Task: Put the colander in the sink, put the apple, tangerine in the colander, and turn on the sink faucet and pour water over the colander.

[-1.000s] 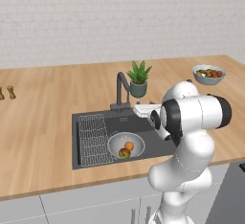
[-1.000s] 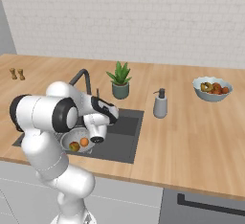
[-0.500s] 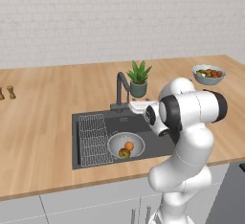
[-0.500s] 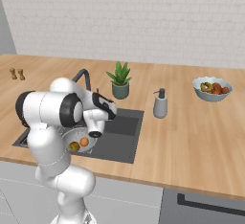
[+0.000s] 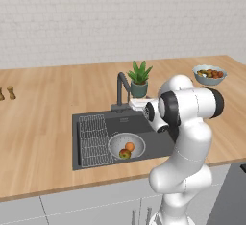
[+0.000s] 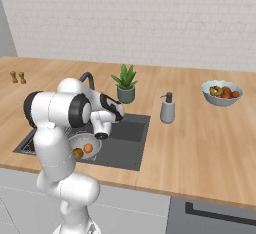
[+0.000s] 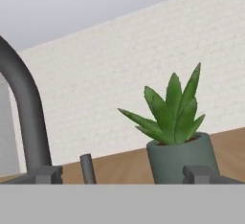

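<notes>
The colander (image 5: 126,145) sits in the sink (image 5: 91,119), right of the wire grid rack (image 5: 94,139), with the tangerine (image 5: 129,146) and the apple (image 5: 124,154) touching inside it. The gripper (image 7: 123,174) hangs over the far part of the basin, just right of the sink faucet (image 5: 122,90) and near the potted succulent (image 5: 139,79). Its 2 fingertips (image 7: 46,174) stand wide apart with nothing between them. On the right lie a soap dispenser (image 6: 167,109) and a fruit bowl (image 6: 222,92).
</notes>
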